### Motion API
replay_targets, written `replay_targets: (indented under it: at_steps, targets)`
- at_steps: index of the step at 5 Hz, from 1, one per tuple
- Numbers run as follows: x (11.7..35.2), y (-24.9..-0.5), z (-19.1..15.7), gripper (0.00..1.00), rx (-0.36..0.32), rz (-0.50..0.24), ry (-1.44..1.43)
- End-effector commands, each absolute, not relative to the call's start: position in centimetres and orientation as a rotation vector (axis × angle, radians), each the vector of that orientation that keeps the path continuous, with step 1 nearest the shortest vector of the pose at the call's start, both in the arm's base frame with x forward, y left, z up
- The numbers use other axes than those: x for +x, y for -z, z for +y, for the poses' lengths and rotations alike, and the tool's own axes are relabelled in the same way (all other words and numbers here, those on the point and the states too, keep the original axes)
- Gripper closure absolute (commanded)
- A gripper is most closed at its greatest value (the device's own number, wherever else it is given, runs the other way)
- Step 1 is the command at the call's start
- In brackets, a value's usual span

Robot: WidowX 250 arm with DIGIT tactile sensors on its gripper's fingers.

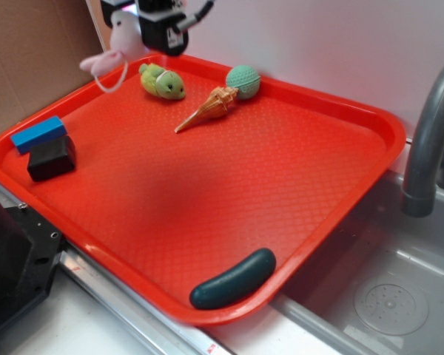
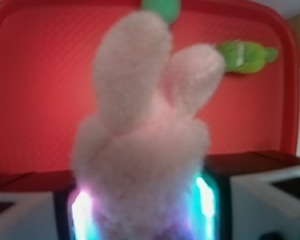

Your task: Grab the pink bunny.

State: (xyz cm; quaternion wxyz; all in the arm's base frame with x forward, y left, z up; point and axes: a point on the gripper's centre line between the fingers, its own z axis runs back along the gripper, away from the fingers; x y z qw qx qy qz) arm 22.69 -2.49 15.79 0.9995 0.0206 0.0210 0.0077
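The pink bunny point(image 1: 118, 44) is a pale-pink fuzzy plush with a thin white loop. It hangs in the air above the far left corner of the red tray point(image 1: 229, 244). My gripper point(image 1: 137, 26) is shut on it from above. In the wrist view the bunny point(image 2: 145, 135) fills the middle, its two long ears pointing up, squeezed between my lit fingers point(image 2: 206, 200). The tray lies well below it.
On the tray sit a green-and-yellow plush toy point(image 1: 163, 81), a teal knit ball point(image 1: 243, 80), a tan shell point(image 1: 207, 107), a blue block point(image 1: 38, 133) beside a black block point(image 1: 52, 159), and a dark green cucumber shape point(image 1: 233, 279). A grey tap point(image 1: 429, 140) and sink stand at right.
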Motion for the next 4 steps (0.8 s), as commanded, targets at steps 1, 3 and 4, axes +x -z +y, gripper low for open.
replay_targets:
  at_steps: [1, 3, 4]
  targets:
    - [22.0, -17.8, -1.4, 1.00, 0.019, -0.055, -0.064]
    - [21.4, -18.1, -3.6, 1.00, 0.000, -0.072, -0.053]
    - [21.1, -18.3, -3.7, 1.00, 0.000, -0.077, -0.053]
